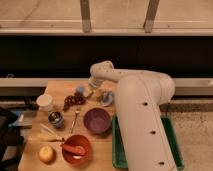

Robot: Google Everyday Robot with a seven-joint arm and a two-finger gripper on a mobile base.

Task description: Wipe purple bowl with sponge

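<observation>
The purple bowl [97, 120] stands upright near the middle of the wooden table [60, 87]. The sponge [80, 90], a small blue-grey block, lies at the back of the table, behind the bowl and to its left. My gripper [91, 90] hangs from the bent white arm [135, 115] just to the right of the sponge, close above the tabletop. It looks open, with nothing held in it. The arm's bulk hides the table's back right corner.
A pale grey-blue cloth [106, 98] lies right of the gripper. Dark grapes [74, 100], a white cup [45, 102], a metal can [55, 119] and a fork [76, 117] sit to the left. In front are a red bowl [76, 148] and a yellow fruit [46, 153]. A green tray [118, 147] lies at the right.
</observation>
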